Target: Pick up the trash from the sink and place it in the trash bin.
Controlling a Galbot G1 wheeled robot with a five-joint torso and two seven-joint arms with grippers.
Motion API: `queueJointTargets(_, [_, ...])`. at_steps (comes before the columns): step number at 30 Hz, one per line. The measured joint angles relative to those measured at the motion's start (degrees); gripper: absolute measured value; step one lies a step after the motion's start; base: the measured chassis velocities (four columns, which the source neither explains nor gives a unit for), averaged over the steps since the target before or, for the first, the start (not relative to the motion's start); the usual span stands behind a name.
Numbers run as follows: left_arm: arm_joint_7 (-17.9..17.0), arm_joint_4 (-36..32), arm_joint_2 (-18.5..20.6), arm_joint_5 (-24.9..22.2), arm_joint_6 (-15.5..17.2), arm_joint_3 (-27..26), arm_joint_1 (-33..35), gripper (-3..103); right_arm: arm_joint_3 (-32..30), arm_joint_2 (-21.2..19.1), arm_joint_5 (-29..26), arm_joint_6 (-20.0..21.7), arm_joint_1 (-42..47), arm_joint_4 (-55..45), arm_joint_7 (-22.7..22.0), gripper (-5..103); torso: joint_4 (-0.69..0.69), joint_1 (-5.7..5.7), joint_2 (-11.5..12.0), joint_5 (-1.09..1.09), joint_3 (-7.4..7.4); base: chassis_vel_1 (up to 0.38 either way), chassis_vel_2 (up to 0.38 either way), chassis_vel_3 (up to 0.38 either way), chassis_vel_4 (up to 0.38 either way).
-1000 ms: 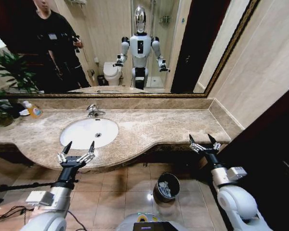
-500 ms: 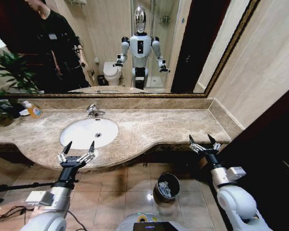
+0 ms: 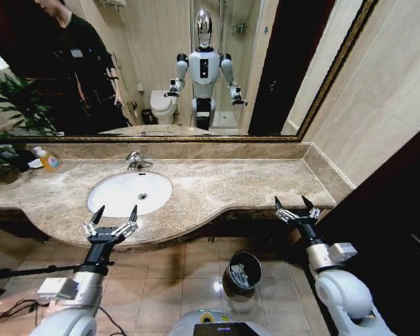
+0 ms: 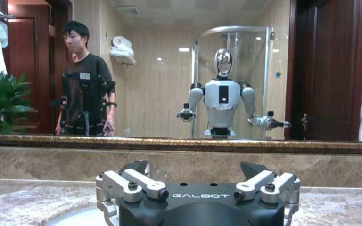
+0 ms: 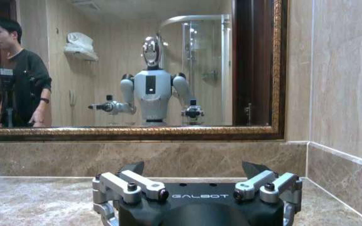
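the white oval sink (image 3: 129,193) sits in the beige-brown marble counter (image 3: 231,182), with the shiny chrome tap (image 3: 135,161) at its back edge. the bowl of the sink looks bare and white, with just the little drain in the middle. the small round dark trash bin (image 3: 241,272) stands on the brown floor tiles below the counter, between the two arms, and some pale bits lie inside it. the left gripper (image 3: 110,218) hangs in the air just in front of the counter edge, near the sink, with its two black fingers spread wide apart and holding nothing. the right gripper (image 3: 295,206) hangs by the right end of the counter, well apart from the sink, and its fingers are spread wide too, with nothing between them. a yellow-orange bottle with a white cap (image 3: 48,160) stands on the far left of the counter, next to a green leafy plant (image 3: 7,119). compared with a moment ago, nothing on the counter has moved, and both arms are in the same spots with the same wide-apart fingers.
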State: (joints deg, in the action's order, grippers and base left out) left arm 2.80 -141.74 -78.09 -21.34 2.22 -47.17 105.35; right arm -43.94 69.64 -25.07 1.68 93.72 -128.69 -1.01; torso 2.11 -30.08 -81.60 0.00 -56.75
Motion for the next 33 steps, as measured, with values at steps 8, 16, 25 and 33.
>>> queueJointTargets(8, [0.0, 0.0, 0.0, 0.0, 0.0, 0.0, 0.0, 100, 0.01, 0.0, 0.02, -0.02, -0.01, 0.03, 0.02, 100, 0.0, 0.0, 0.0, 0.0, 0.0, 0.0, 0.0, 0.0, 0.0])
queueJointTargets(16, [0.0, 0.0, 0.0, 0.0, 0.0, 0.0, 0.0, 100, 0.01, 0.0, 0.02, -0.05, -0.01, 0.05, 0.04, 100, 0.0, 0.0, 0.0, 0.0, 0.0, 0.0, 0.0, 0.0, 0.0])
queueJointTargets(25, [0.0, 0.0, 0.0, 0.0, 0.0, 0.0, 0.0, 100, 0.01, 0.0, 0.02, -0.06, -0.01, 0.06, 0.04, 100, 0.0, 0.0, 0.0, 0.0, 0.0, 0.0, 0.0, 0.0, 0.0])
queueJointTargets(33, [0.0, 0.0, 0.0, 0.0, 0.0, 0.0, 0.0, 100, 0.01, 0.0, 0.02, -0.06, -0.01, 0.06, 0.04, 100, 0.0, 0.0, 0.0, 0.0, 0.0, 0.0, 0.0, 0.0, 0.0])
